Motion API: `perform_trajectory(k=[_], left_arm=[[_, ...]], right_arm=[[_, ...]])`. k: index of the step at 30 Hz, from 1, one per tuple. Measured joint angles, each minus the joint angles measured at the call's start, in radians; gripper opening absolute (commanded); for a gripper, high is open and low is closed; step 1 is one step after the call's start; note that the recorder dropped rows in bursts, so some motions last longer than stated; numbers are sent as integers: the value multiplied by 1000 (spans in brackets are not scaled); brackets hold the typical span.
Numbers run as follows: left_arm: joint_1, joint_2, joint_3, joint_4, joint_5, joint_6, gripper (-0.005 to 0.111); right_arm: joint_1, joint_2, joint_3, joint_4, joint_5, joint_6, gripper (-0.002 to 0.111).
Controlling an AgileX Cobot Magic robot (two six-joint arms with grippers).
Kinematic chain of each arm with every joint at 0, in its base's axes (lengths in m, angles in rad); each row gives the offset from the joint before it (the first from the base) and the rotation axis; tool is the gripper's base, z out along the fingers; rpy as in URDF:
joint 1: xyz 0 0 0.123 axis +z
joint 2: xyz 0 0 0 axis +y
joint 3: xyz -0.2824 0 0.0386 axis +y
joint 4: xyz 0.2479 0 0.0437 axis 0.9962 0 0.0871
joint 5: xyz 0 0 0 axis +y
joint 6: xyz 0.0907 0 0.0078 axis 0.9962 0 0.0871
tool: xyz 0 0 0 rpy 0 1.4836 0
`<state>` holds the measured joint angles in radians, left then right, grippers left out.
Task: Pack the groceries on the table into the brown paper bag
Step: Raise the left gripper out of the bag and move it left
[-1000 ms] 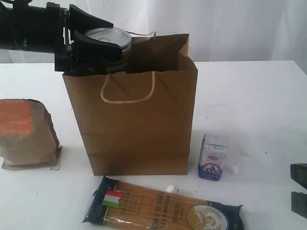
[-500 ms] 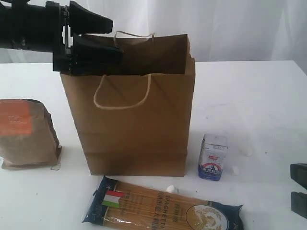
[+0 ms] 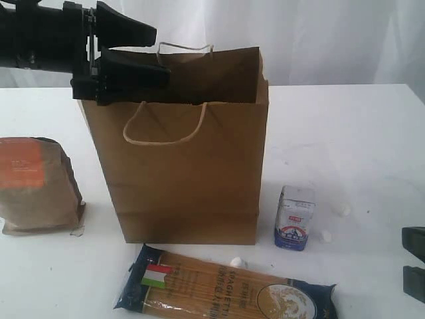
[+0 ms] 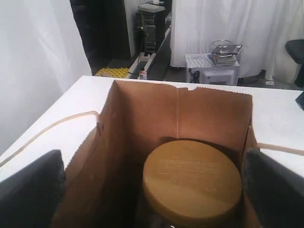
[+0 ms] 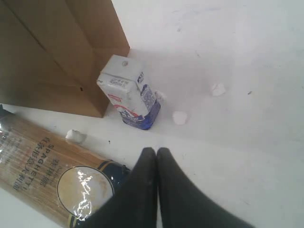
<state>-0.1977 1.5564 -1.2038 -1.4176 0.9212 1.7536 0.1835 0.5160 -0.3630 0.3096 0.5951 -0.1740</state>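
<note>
The brown paper bag (image 3: 192, 166) stands upright mid-table. My left gripper (image 3: 159, 53) hovers over its open left top, jaws wide open and empty. In the left wrist view the left gripper (image 4: 152, 156) straddles the bag's mouth (image 4: 142, 114), and a tan-lidded jar (image 4: 192, 178) stands inside. On the table (image 3: 345, 133) are a brown pouch (image 3: 36, 186) at the left, a small white-blue carton (image 3: 294, 218) right of the bag and a spaghetti packet (image 3: 226, 289) in front. My right gripper (image 5: 156, 151) is shut and empty, low near the carton (image 5: 129, 95) and the packet's end (image 5: 42, 171).
Small white crumbs (image 3: 342, 209) lie around the carton and by the spaghetti packet (image 3: 236, 262). The bag's cord handle (image 3: 163, 129) hangs down its front. A white curtain hangs behind the table. The right arm's black parts (image 3: 415, 242) show at the right edge.
A second ago my left gripper held a dark can over the bag. Its jaws have opened and the can has dropped out of sight. The bag's top shifted slightly left.
</note>
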Motion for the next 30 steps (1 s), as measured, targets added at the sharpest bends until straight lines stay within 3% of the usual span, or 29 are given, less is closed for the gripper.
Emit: perform_trajectory(k=[10,22,26,30], left_arm=[[0,-24,-39,-29,-5,56,105],[0,-171,-159,-40,-271,30,105],[0,-236,-162,57,-420,-40,105],[0,-284,-162,252,-544,-246,105]], right_arm=[[0,0,0,0,0,0,0],[0,0,0,0,0,0,0],[0,0,0,0,0,0,0],[0,0,0,0,0,-2,0]])
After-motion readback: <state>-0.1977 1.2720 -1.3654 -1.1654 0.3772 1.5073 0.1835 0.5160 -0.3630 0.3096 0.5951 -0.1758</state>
